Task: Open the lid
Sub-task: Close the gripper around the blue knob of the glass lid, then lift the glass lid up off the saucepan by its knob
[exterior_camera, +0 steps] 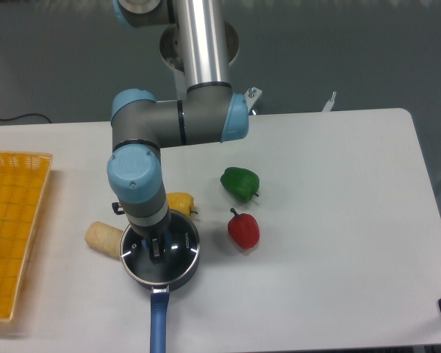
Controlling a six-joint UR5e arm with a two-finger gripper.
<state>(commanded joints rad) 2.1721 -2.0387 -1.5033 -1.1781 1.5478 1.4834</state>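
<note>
The lid (182, 244), a glass disc with a thin silver rim, sits flat on the dark saucepan (178, 275) near the table's front, left of centre. The pan's blue handle (158, 323) points toward the front edge. My gripper (156, 248) points straight down onto the lid's centre. Its dark fingers (156, 250) stand close together where the knob is. The blue knob itself is hidden by the fingers and the wrist.
A yellow pepper (182, 202) touches the pan's far side, and a pale potato-like piece (104, 238) lies at its left. A red pepper (244, 229) and a green pepper (240, 183) lie to the right. A yellow basket (15, 228) stands at the left edge.
</note>
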